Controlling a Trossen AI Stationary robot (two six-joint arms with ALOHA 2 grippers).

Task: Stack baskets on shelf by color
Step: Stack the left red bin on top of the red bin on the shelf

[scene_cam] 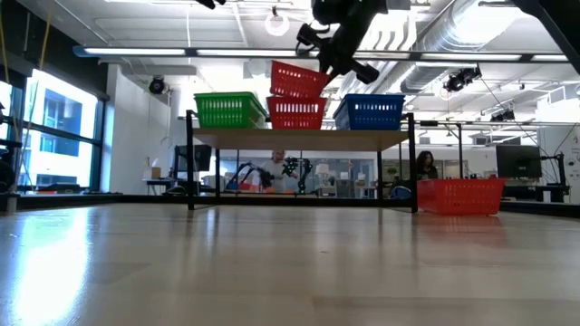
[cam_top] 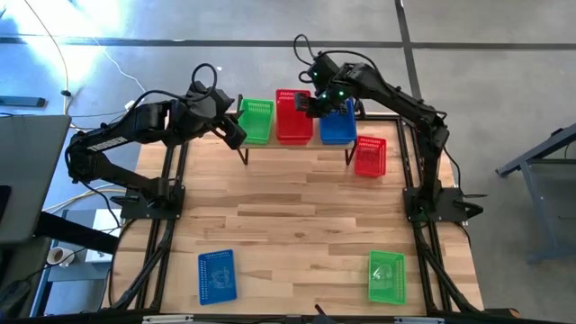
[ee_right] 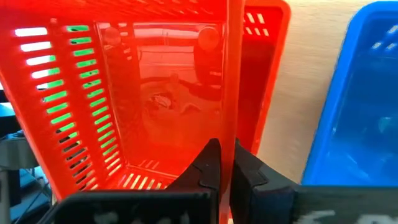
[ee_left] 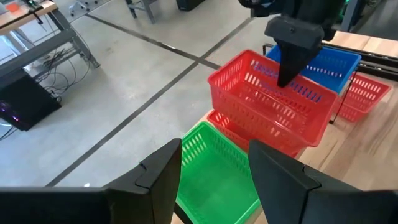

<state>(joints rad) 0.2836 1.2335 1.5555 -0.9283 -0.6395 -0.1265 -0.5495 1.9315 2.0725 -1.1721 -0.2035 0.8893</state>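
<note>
The shelf (scene_cam: 299, 139) stands at the table's far edge. It carries a green basket (scene_cam: 228, 109), a red basket (scene_cam: 296, 112) and a blue basket (scene_cam: 373, 110), side by side. My right gripper (cam_top: 310, 103) is shut on a second red basket (scene_cam: 297, 80), held tilted just over the first one. My left gripper (ee_left: 214, 177) is open by the green basket (ee_left: 205, 149), near its left end (cam_top: 236, 130), and touches nothing. My right gripper pinches the upper red basket by its long side wall (ee_right: 229, 93), the one facing the blue basket (ee_right: 354, 93). One finger (ee_right: 208, 165) is inside and one (ee_right: 245, 168) outside, coming from above. The basket is tilted over the lower red basket (ee_left: 227, 124); whether they touch, I cannot tell.
A third red basket (cam_top: 370, 156) sits on the tabletop just right of the shelf. A blue basket (cam_top: 216, 274) lies near the table's near left corner and a green one (cam_top: 386, 275) near the near right corner. The wooden tabletop (cam_top: 297, 207) lies between them and the shelf.
</note>
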